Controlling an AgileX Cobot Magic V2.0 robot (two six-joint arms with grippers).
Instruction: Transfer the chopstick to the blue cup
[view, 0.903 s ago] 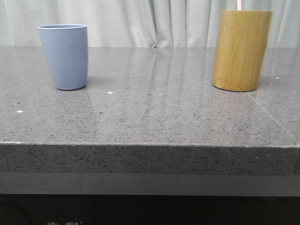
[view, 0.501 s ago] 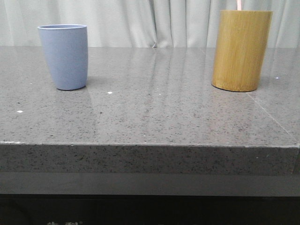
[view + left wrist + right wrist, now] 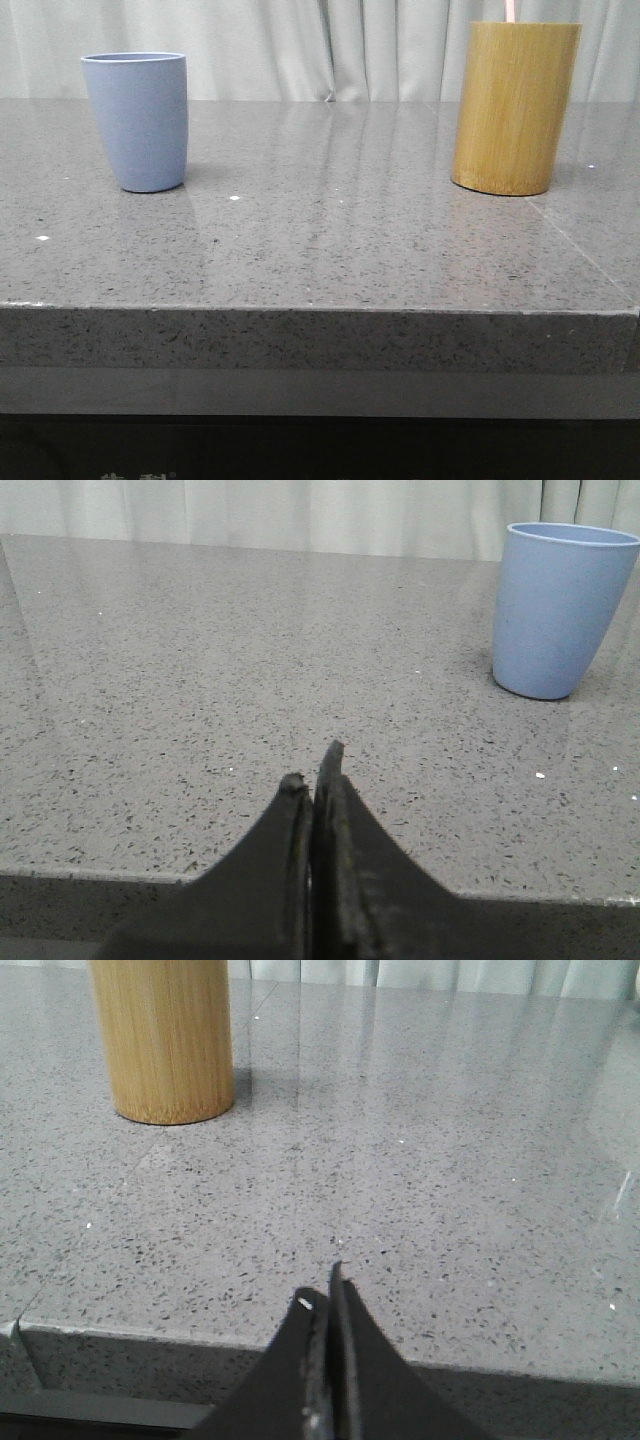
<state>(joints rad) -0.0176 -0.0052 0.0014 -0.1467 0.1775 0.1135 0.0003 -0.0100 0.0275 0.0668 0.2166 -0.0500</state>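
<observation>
A: Where is the chopstick point(image 3: 511, 10)?
B: Its pink tip rises from the bamboo holder point(image 3: 515, 108), table's right; the blue cup point(image 3: 136, 121) stands well apart, left.
A: And the wrist views?
B: Left gripper point(image 3: 318, 773) and right gripper point(image 3: 327, 1295), fingers pressed together, empty, at the granite table point(image 3: 330, 250) edge.

Open tabletop point(image 3: 330, 210) between blue cup point(image 3: 136, 120) and bamboo cylinder point(image 3: 513, 105).
</observation>
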